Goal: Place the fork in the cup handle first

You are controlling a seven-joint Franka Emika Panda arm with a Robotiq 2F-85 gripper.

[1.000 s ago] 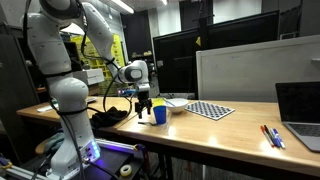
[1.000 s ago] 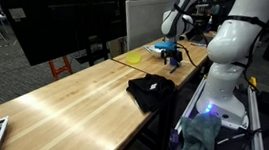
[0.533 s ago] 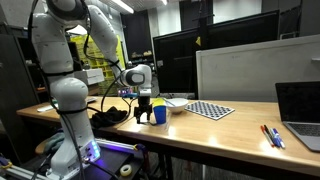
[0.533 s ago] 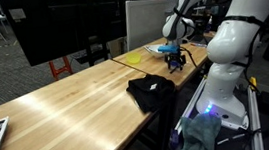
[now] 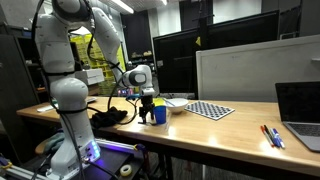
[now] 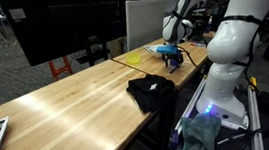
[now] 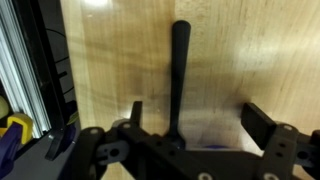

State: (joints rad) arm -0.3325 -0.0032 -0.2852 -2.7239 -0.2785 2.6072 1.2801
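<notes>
In the wrist view my gripper [image 7: 200, 120] is open, its two dark fingers wide apart over the wooden table. The fork [image 7: 179, 70] shows as a slim dark handle running away from me between the fingers, nearer the left one. No finger clamps it, and its other end is hidden under the gripper body. A sliver of the blue cup [image 7: 197, 147] shows at the bottom edge. In an exterior view the gripper [image 5: 147, 106] hangs low just beside the blue cup [image 5: 158, 115]; the fork is too small to make out there. The gripper also shows in an exterior view [image 6: 174, 61].
A pale shallow bowl [image 5: 176, 103] and a checkered board [image 5: 210, 109] lie behind the cup. Red and blue pens [image 5: 271, 135] and a laptop [image 5: 300, 110] sit farther along. A black cloth [image 6: 151, 90] lies near the table edge. A yellow bowl [image 6: 133, 58] sits by the gripper.
The gripper has moved sideways toward the blue cup and slightly lower. The cup and the other things have not moved.
</notes>
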